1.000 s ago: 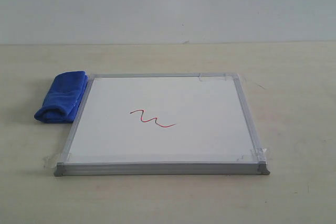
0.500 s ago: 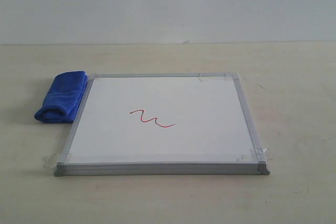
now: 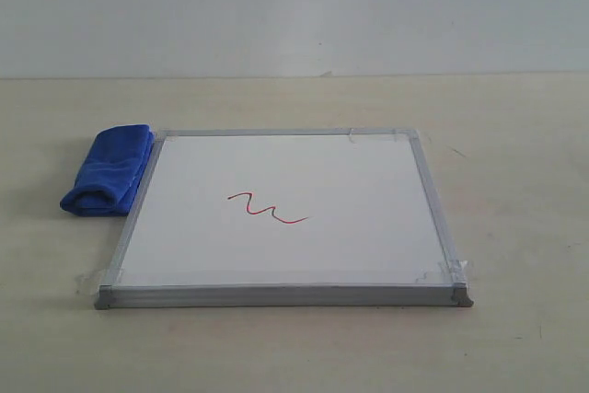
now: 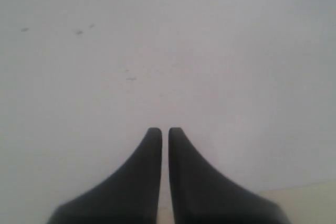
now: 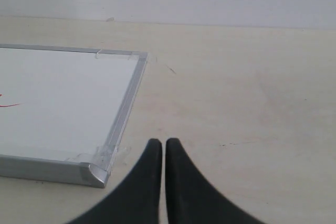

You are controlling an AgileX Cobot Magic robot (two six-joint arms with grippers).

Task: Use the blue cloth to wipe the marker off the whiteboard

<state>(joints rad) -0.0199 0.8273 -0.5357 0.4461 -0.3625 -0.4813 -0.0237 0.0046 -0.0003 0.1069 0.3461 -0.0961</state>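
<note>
Marker [image 3: 267, 208] ink, a short red wavy line, sits a little left of the middle of the whiteboard [image 3: 350, 172], well clear of every edge and unwiped. That rectangular board lies flat on the beige worktop [image 3: 515, 135], with its silver-grey frame [image 3: 276, 295] unbroken all round, grey corner caps [image 3: 105, 298] at the near corners and clear tape [image 3: 440, 273] running from the corners onto the worktop. A blue cloth [image 3: 110, 170], a fluffy folded bundle, rests on the worktop outside the board's left side, by the far-left corner; its long side runs along the frame and touches it, and its rolled end faces the camera. A plain pale wall [image 3: 294, 6] rises behind the worktop. In the left wrist view the left gripper [image 4: 165, 132] has its two dark fingers drawn together to a thin slit with nothing between them, set against a blank pale surface with a few faint specks, and only a small patch of beige at the picture's edge. In the right wrist view the right gripper [image 5: 163, 142] is likewise closed to a narrow slit and holds nothing; it hangs above bare worktop just beside the board's near right corner, apart from the frame, and the tail of the red line shows at the picture's edge
</note>
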